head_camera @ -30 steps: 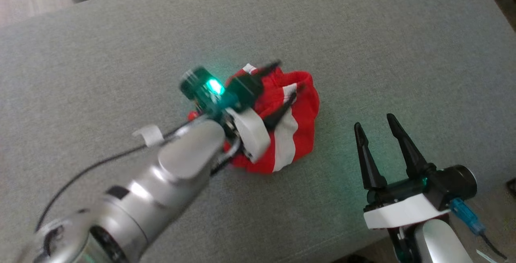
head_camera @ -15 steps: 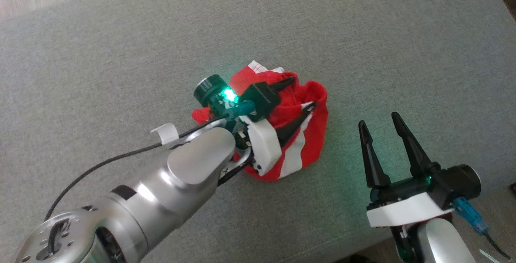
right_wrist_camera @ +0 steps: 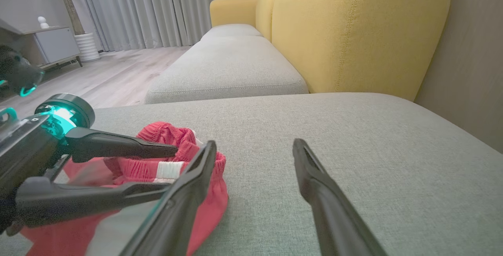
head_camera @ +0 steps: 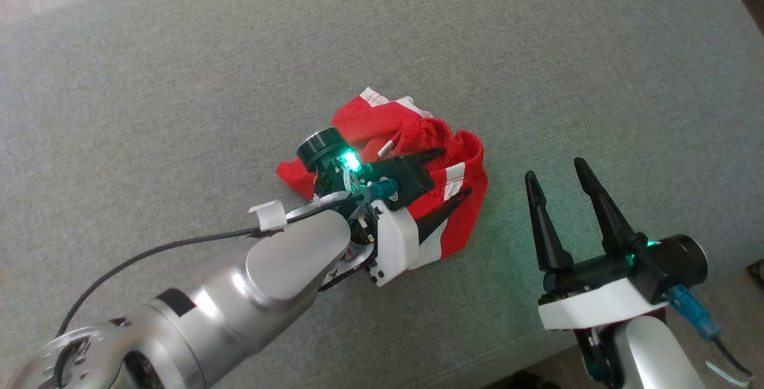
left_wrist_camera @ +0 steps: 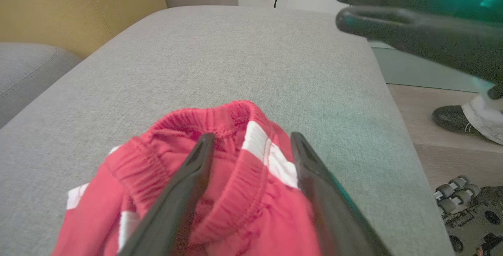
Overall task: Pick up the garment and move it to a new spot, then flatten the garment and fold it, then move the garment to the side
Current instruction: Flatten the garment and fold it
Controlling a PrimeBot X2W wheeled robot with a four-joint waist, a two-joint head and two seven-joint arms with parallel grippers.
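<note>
Straddling garment [head_camera: 382, 123], left fingers [left_wrist_camera: 184, 197] wide | right fingers [head_camera: 540, 222] wide, beside | yellow backrest [right_wrist_camera: 353, 32] behind

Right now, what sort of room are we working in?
Probably a living room: the red garment lies on a grey sofa cushion with yellow backrests behind, and floor-length curtains hang over a wooden floor.

— Counts, go.
— One garment [head_camera: 364, 120], red with white stripes. Two grippers, both mine: left gripper [head_camera: 455, 170] and right gripper [head_camera: 554, 169]. Two fingers [head_camera: 603, 210] on each, so four in all.
— Furniture?
— Two grey seat cushions [right_wrist_camera: 275, 130] that I'm sure of. Two yellow backrests [right_wrist_camera: 353, 32]. One white cabinet [right_wrist_camera: 55, 44].
— Rest?
— One shoe [left_wrist_camera: 452, 118], dark, on the floor. One black cable [head_camera: 149, 252] along my left arm.
</note>
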